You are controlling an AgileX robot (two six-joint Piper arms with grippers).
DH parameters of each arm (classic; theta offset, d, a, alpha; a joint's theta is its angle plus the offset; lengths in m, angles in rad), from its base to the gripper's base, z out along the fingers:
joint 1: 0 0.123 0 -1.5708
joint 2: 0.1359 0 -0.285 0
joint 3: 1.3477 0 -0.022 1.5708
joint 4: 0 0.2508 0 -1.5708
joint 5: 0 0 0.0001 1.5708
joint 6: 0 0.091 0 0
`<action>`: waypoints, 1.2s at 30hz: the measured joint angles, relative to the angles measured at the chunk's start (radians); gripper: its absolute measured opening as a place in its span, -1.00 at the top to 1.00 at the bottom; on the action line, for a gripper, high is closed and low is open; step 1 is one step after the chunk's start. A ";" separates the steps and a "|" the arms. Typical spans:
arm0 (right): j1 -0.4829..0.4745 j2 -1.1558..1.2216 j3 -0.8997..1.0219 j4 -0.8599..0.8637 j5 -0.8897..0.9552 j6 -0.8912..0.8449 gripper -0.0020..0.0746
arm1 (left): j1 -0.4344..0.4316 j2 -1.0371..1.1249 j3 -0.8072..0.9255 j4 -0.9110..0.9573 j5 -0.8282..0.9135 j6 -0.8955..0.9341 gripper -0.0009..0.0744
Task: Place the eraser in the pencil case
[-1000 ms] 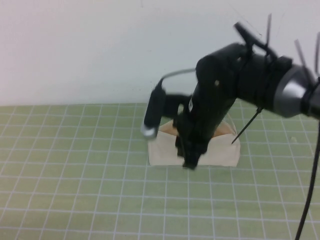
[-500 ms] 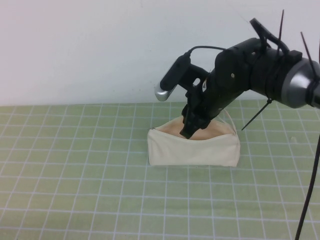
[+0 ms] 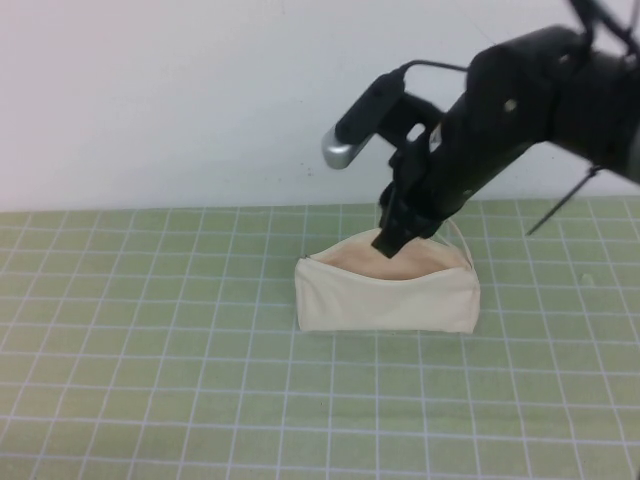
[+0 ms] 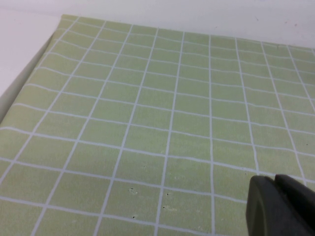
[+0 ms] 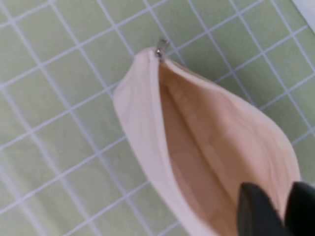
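The cream pencil case [image 3: 386,299] lies on the green grid mat, its zip open and beige lining showing. My right gripper [image 3: 386,243] hovers just above the opening, tilted down from the right. In the right wrist view the case [image 5: 147,123] has green mat around it, and the right gripper [image 5: 275,191] is open with only lining showing between its fingers. The eraser shows in no view. My left gripper [image 4: 277,182] is shut and empty above bare mat, and it is outside the high view.
The green grid mat [image 3: 150,380] covers the table up to a white wall behind. The zip pull [image 5: 160,49] sits at the case's end. The mat's edge [image 4: 29,64] shows in the left wrist view.
My right arm has lifted and drawn back to the right, from low over the case's front to just above its opening. The case has not moved.
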 joint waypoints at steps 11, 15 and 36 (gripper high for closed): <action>0.000 -0.462 0.464 0.106 -0.154 0.015 0.95 | 0.000 0.000 0.000 0.000 0.000 0.000 0.98; 0.000 -0.673 0.669 0.115 -0.245 0.041 0.95 | 0.000 0.000 0.000 0.000 0.000 0.000 0.98; 0.000 -1.523 1.474 0.087 -0.473 0.124 0.95 | 0.000 0.000 0.000 0.000 0.000 0.000 0.98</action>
